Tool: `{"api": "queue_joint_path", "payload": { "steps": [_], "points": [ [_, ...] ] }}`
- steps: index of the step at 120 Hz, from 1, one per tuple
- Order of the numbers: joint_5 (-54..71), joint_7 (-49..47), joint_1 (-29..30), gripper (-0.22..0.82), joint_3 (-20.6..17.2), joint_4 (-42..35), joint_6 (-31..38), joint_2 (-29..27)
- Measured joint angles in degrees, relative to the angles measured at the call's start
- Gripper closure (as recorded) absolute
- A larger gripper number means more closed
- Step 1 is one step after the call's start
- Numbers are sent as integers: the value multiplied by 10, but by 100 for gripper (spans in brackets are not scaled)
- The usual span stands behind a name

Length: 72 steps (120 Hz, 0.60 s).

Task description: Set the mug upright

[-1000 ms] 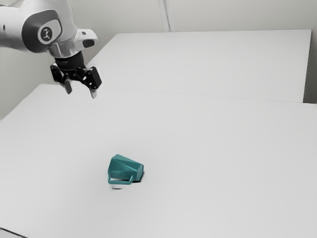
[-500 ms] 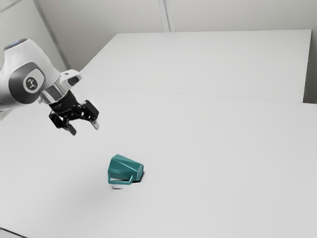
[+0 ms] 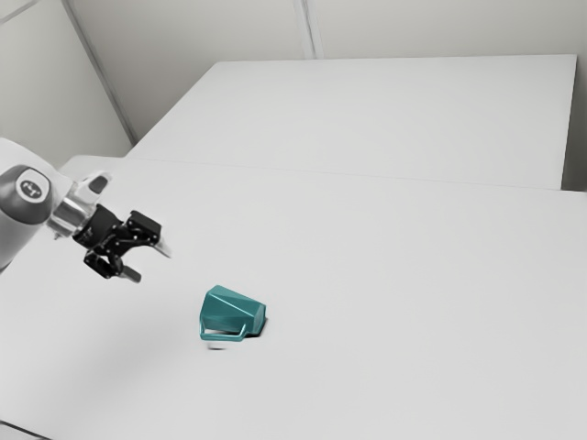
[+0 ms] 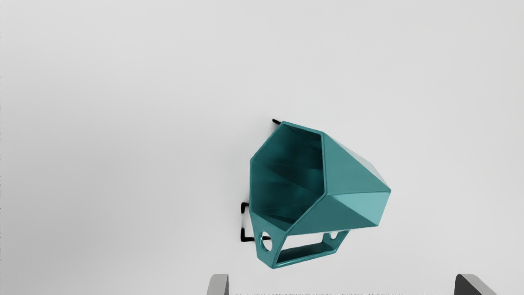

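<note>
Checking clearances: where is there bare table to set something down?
Bare: the table from the mug to the exterior view's right, and past its handle. Crowded: the mug's spot and toward the exterior view's left, where the open jaws hang.

White table [image 3: 413, 302]; white surface [image 3: 367, 110], grey wall [image 3: 202, 46] beyond.

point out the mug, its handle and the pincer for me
Mug [image 3: 233, 313]: exterior view, on its side wall.
Handle [image 4: 307, 253]: wrist view, on its outer bar.
Pincer [image 3: 152, 266]: exterior view, midway between its fingertips.
</note>
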Motion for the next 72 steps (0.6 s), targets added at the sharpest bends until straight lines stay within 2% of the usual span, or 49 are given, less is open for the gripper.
{"api": "queue_joint_path", "payload": {
  "steps": [14, 34, 72],
  "points": [
    [-23, 47, 0, 0, 28, -11, -15, 17],
    [-42, 111, 0, 0, 44, -16, -48, 32],
    [-71, 216, 0, 0, 49, -14, -77, 81]
  ]
}}
